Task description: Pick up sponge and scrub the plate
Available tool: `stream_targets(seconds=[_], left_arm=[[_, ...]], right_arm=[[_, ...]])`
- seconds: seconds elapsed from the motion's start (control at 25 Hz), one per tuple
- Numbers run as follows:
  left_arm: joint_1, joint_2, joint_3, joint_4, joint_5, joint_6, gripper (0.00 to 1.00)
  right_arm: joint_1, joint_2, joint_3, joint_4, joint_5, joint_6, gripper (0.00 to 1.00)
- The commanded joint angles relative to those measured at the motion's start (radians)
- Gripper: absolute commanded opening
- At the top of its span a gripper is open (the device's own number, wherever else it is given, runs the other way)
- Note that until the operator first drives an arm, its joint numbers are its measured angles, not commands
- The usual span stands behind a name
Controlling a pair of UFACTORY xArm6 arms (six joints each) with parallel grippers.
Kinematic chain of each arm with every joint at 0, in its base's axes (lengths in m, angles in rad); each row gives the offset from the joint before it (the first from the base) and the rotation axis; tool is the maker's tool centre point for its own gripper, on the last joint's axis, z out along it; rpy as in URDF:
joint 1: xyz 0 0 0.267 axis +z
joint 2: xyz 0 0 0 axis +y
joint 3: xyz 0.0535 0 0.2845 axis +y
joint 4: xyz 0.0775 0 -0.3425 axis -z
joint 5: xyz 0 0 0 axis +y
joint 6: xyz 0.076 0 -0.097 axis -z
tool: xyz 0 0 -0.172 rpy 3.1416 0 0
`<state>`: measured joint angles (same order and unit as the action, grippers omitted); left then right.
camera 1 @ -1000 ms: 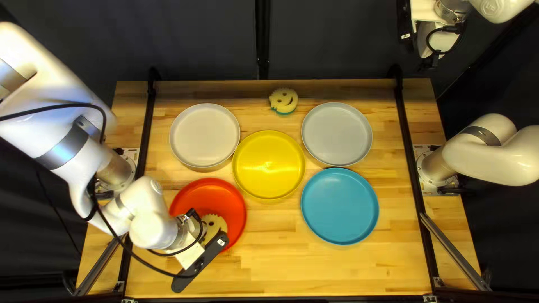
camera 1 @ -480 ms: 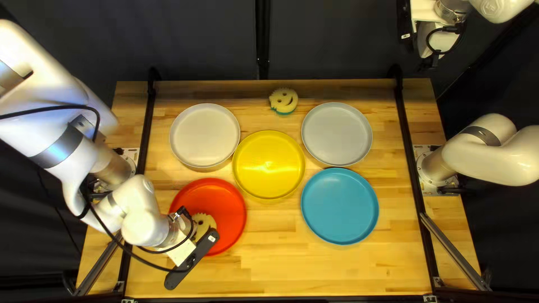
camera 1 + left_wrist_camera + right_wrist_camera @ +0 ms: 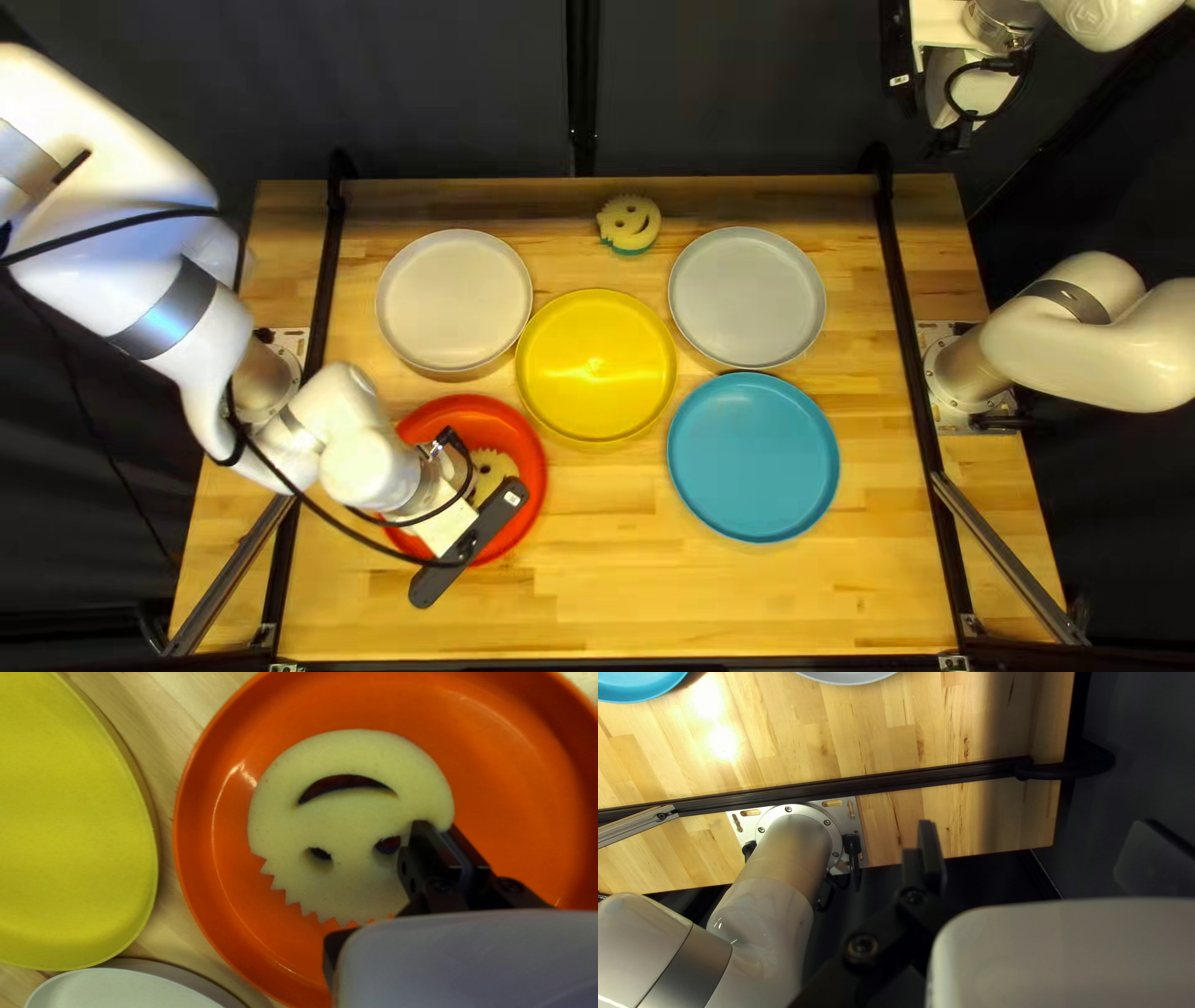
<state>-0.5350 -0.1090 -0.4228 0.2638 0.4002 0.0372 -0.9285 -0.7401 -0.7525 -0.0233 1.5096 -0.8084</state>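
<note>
Sponge (image 3: pixel 349 818) on the red plate (image 3: pixel 463 415)!
Left gripper (image 3: pixel 468 544) is pinching its edge, toward the tabletop's (image 3: pixel 697 597) near left corner; right gripper (image 3: pixel 931 131) open wide.

Left gripper (image 3: pixel 458 476) pinches smiley-face sponge (image 3: pixel 493 466); right gripper (image 3: pixel 956 135) hangs well apart from it

The left arm (image 3: pixel 156 293) reaches down toward the sponge, its links bent and its wrist (image 3: pixel 370 467) just beside it. In the left wrist view, the left gripper (image 3: pixel 437 827) has its two black fingers close together, clamping the sponge near its edge, beside an eye hole. The right arm (image 3: pixel 1083 336) is folded well to the right of the sponge in the top left view, crossing the top edge. In the right wrist view, the right gripper (image 3: pixel 1037 827) has its fingers spread wide apart.
</note>
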Motion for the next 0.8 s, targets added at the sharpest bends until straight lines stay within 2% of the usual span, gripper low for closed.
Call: stream_targets(seconds=[0.04, 0.6, 0.8], left_arm=[[-0.015, -0.030, 0.036, -0.004, -0.006, -0.013, 0.00], [-0.172, -0.215, 0.191, -0.082, 0.071, -0.164, 0.00], [-0.151, -0.216, 0.187, -0.092, 0.074, -0.154, 0.00]], right_arm=[[0.000, 0.000, 0.000, 0.000, 0.000, 0.000, 1.00], [0.000, 0.000, 0.000, 0.000, 0.000, 0.000, 1.00], [0.000, 0.000, 0.000, 0.000, 0.000, 0.000, 1.00]])
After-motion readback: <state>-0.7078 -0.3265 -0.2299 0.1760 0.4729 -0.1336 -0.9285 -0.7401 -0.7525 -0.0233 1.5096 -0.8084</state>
